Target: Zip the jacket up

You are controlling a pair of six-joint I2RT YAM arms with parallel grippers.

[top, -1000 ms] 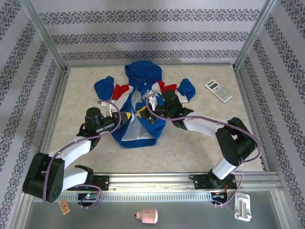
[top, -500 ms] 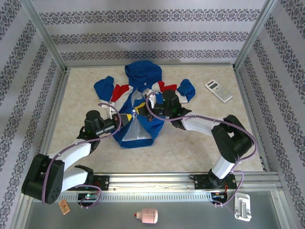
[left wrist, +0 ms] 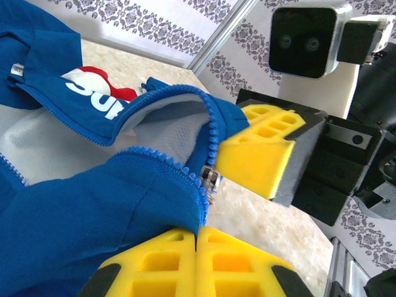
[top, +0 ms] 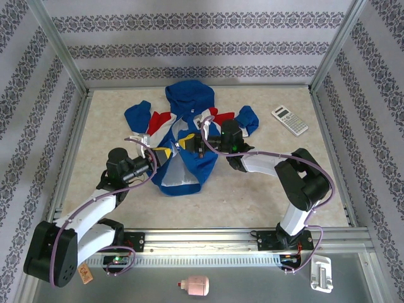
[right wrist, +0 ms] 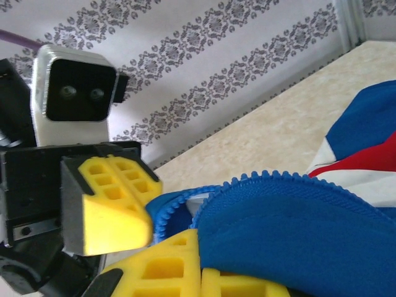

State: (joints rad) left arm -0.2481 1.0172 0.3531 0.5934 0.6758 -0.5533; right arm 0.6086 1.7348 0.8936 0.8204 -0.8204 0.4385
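The blue jacket (top: pixel 183 107) lies open on the table, hood toward the back wall, its red and white panels and pale lining showing. My left gripper (top: pixel 161 154) is shut on the blue front edge (left wrist: pixel 74 229) just below the metal zipper slider (left wrist: pixel 209 179). My right gripper (top: pixel 189 144) is shut on the opposite blue edge (right wrist: pixel 297 229), whose zipper teeth (right wrist: pixel 291 176) curl above my fingers. The two grippers face each other closely, the right one's yellow fingers (left wrist: pixel 266 154) almost touching the slider side.
A white calculator (top: pixel 290 120) lies at the back right of the table (top: pixel 265 189). A pink and white bottle (top: pixel 194 287) and a white clip-like part (top: pixel 320 274) sit in front of the arm rail (top: pixel 202 238). Metal frame posts and patterned walls surround the table.
The left arm has lifted a little with its jacket edge. The right gripper has shifted up toward the hood, and the lower front of the jacket has pulled narrower.
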